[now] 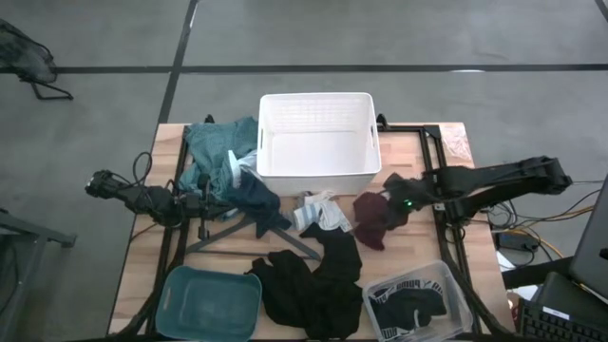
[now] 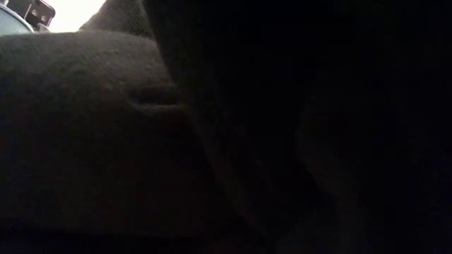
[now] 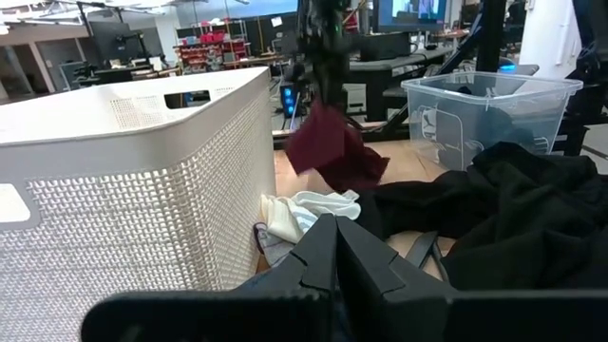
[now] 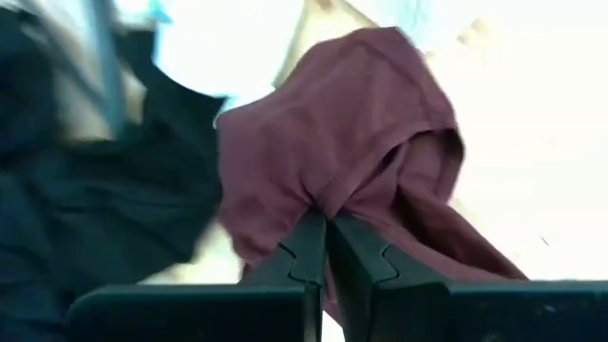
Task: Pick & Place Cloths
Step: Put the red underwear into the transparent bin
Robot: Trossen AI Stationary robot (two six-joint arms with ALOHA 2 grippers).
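I count two arms and three containers on my table: one white perforated basket (image 1: 318, 142) at the far middle, one teal tub (image 1: 209, 302) at the near left, and one clear bin (image 1: 418, 304) at the near right holding one dark garment.

My right gripper (image 4: 326, 249) is pinched closed on the one maroon cloth (image 4: 351, 142), which hangs lifted just right of the basket.

My left gripper (image 3: 334, 249) has its fingers pressed together with nothing between them, raised by the navy cloth (image 1: 255, 195).

Loose on the table I count one teal-green cloth (image 1: 214, 147), one navy cloth, one black cloth (image 1: 313, 280), one white piece (image 1: 318, 211), and one dark hanger (image 1: 247, 233).

The low view is blocked by dark fabric.
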